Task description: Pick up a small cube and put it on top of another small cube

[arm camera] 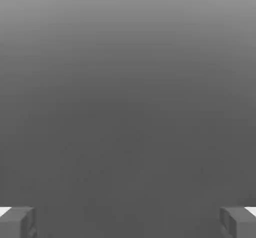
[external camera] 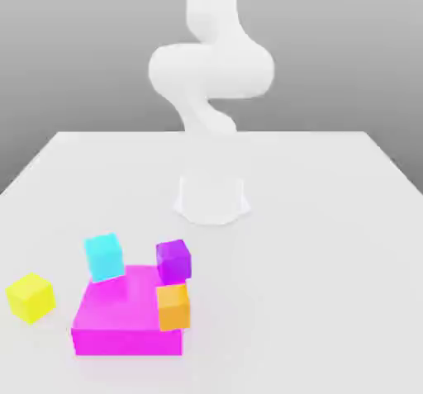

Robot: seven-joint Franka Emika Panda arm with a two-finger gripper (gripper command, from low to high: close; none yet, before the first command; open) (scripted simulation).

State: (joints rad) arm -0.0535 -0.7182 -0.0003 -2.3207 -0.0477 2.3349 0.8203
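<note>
Exterior view: a yellow cube (external camera: 30,297) lay on the white table (external camera: 314,260), near a flat magenta block (external camera: 128,339), toward the exterior view's left. Cyan (external camera: 105,258), purple (external camera: 173,261) and orange (external camera: 173,307) cubes stood around the block's edges. The white arm (external camera: 211,62) rose behind them. Hand view: the gripper (arm camera: 128,223) was spread wide, with nothing between its fingertips.

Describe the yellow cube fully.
The yellow cube is small, plain and bright, with flat faces, sharp edges and a smooth, matte look; its top and two sides show, one side darker. It sits on the white table, a corner edge turned toward the camera, at the exterior view's left of the magenta block, touching no other block or cube.
</note>
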